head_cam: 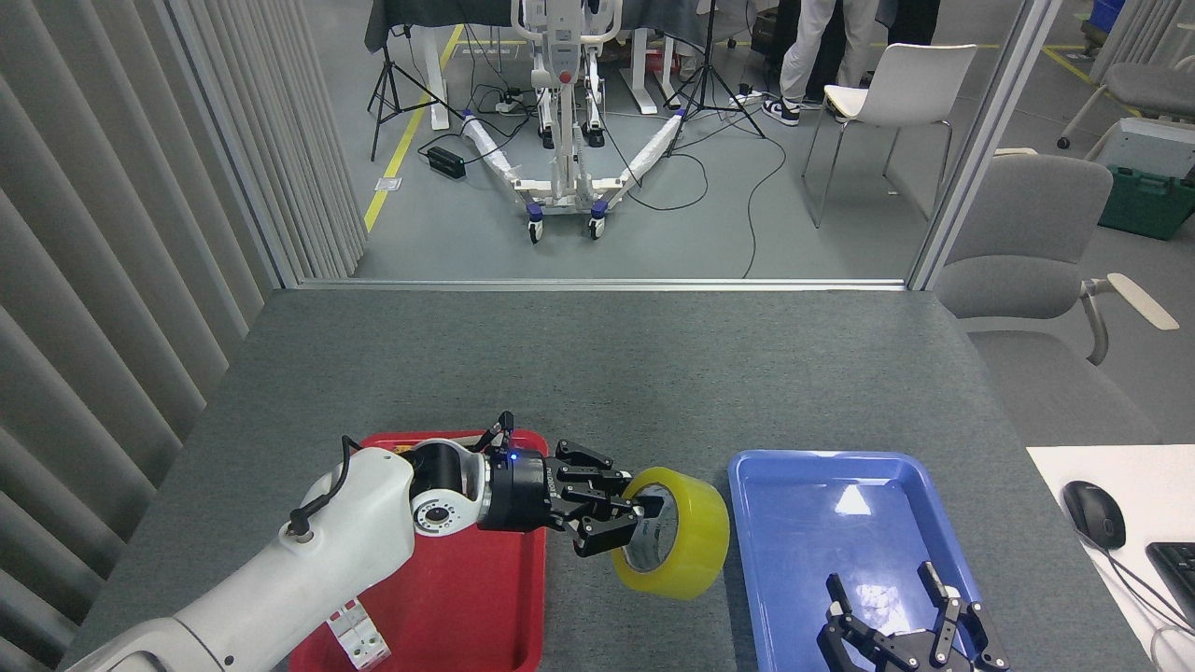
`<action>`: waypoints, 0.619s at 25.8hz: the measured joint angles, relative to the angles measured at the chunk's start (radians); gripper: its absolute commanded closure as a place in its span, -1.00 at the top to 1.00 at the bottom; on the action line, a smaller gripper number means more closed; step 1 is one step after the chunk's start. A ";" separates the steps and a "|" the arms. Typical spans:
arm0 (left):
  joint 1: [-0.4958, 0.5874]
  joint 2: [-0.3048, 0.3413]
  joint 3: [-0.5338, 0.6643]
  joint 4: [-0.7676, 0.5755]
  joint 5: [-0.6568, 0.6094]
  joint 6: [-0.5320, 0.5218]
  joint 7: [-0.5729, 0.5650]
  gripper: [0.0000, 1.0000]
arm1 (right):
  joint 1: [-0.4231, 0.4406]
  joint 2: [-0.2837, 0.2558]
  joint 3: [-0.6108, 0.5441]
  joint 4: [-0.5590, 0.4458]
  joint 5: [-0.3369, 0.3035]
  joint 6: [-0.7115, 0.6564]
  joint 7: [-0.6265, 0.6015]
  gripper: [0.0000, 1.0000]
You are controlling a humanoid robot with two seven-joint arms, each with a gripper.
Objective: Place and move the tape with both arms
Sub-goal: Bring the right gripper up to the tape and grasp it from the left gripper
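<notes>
Clamped in the left black two-fingered gripper (pixel 621 518), the yellow translucent tape roll (pixel 674 534) is carried right; handover to the spread right gripper (pixel 896 611) seemingly follows.

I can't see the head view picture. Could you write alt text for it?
The robot's left pincer grips a yellow tape roll between a red tray and a blue tray on a grey table. The right pincer hangs open over the blue tray's near end. A small white part lies in the red tray.
</notes>
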 measured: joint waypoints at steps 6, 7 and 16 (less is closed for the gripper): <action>0.035 -0.008 0.026 -0.011 0.012 0.000 0.027 -1.00 | -0.001 -0.031 0.034 -0.018 0.000 -0.216 -0.115 1.00; 0.037 -0.011 0.027 -0.009 0.012 0.001 0.027 -1.00 | -0.001 -0.032 0.035 -0.017 0.000 -0.258 -0.125 1.00; 0.042 -0.025 0.033 -0.020 0.010 0.001 0.030 -1.00 | -0.004 -0.039 0.039 -0.002 0.000 -0.558 -0.174 1.00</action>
